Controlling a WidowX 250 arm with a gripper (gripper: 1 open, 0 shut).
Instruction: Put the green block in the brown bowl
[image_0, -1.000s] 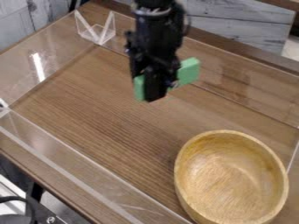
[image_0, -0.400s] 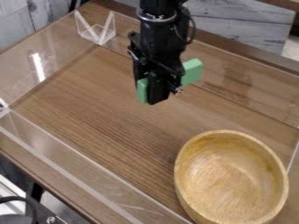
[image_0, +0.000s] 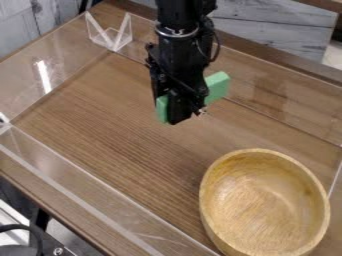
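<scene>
My black gripper (image_0: 183, 100) hangs over the middle of the wooden table, shut on the green block (image_0: 213, 86). The block sticks out on both sides of the fingers, bright green at the upper right and lower left, and it is held above the tabletop. The brown bowl (image_0: 265, 205) sits empty at the lower right, well apart from the gripper and nearer the front edge.
Clear acrylic walls (image_0: 54, 70) fence the wooden table (image_0: 94, 130) on the left, front and right. A clear plastic stand (image_0: 110, 30) sits at the back left. A pale wall runs behind.
The gripper with the green block has drifted slightly right and toward the bowl. The bowl has not moved.
</scene>
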